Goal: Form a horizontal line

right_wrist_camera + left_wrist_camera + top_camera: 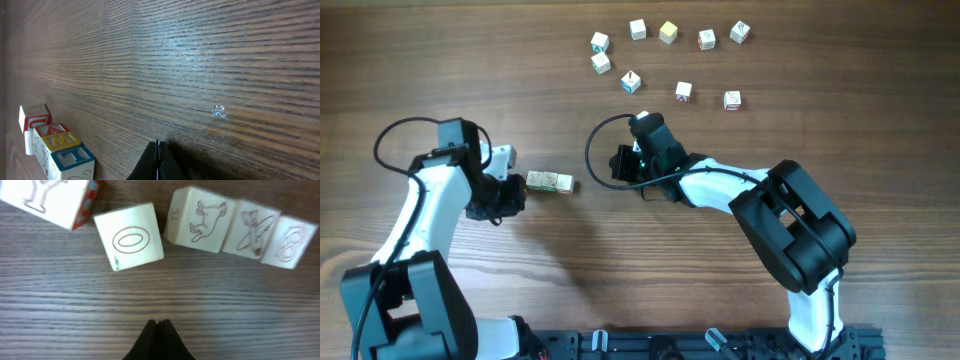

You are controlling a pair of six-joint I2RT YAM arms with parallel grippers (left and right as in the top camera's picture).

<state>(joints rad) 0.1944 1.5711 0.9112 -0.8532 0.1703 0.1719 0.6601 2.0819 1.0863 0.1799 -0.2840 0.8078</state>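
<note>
The horizontal line [549, 183] is a short bar of whitish cubes left of centre. In the left wrist view three cubes [240, 227] touch edge to edge. A fourth cube marked O [131, 242] sits at their left end, slightly tilted with a thin gap. My left gripper [513, 192] is shut and empty at the bar's left end, and its tips [159, 325] are just short of the O cube. My right gripper [618, 165] is shut and empty, right of the bar, with its tips [157, 146] over bare wood.
Several loose cubes [668, 32] lie scattered in an arc at the back of the table. A cube marked Y [47, 197] lies close to the O cube. A row of letter cubes [55, 142] shows at the lower left of the right wrist view.
</note>
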